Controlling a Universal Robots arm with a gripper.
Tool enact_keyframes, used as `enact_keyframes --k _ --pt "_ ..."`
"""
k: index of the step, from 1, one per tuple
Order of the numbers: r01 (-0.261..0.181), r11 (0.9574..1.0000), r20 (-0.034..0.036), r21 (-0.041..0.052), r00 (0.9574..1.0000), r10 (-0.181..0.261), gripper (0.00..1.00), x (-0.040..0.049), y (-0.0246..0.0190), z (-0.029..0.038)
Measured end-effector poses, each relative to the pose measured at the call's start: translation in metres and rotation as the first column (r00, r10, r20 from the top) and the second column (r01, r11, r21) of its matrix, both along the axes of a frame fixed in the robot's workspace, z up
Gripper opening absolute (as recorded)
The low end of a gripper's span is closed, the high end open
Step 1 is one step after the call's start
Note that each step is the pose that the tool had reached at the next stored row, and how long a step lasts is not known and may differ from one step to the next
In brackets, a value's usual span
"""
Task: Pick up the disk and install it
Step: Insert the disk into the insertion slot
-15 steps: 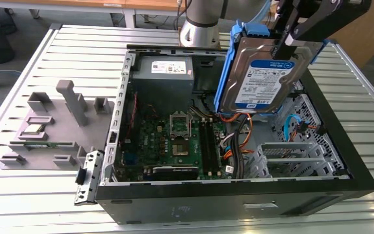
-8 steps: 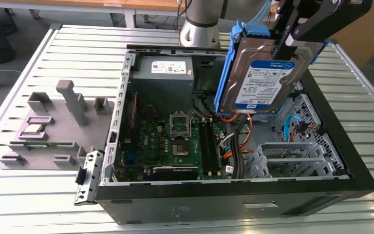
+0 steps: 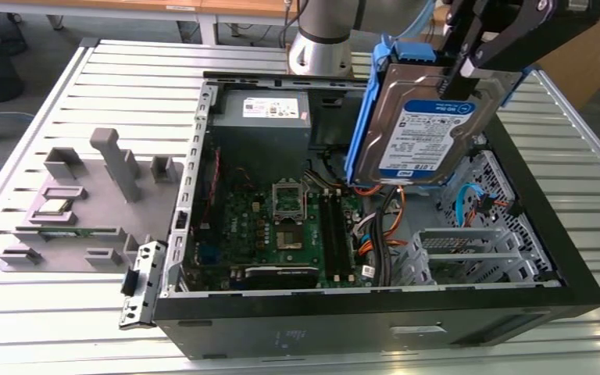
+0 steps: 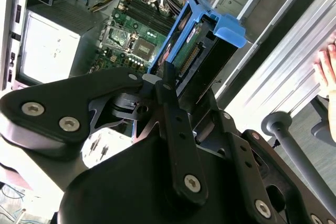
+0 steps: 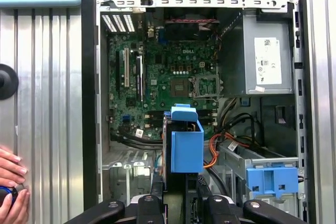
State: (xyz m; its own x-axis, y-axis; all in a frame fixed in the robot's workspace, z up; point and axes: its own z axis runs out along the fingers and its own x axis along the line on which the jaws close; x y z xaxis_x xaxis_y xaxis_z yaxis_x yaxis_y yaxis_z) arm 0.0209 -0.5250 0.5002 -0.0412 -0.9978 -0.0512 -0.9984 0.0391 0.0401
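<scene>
Exterior view: the gripper is holding the disk on edge above the open computer case, jaws clamped on its upper edge. Squaring it with the drive cage, clear of the cables, likely matters most.

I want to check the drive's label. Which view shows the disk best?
The exterior view: the disk hangs in the hand above the case, its label facing the camera. Both wrist views show its blue bracket and edge end-on.
</scene>
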Motion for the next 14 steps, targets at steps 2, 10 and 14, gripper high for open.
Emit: enact_keyframes --k 2,10,14 --pt "0.0 1.0 0.0 -0.0003 1.0 0.0 0.35 0.0004 -0.0016 -0.0001" --pt "0.0 1.0 0.0 -0.0016 1.0 0.0 0.35 0.0017 -0.0117 -0.0002" --pt "0.0 1.0 0.0 -0.0025 1.0 0.0 0.35 0.0023 -0.0172 -0.0004"
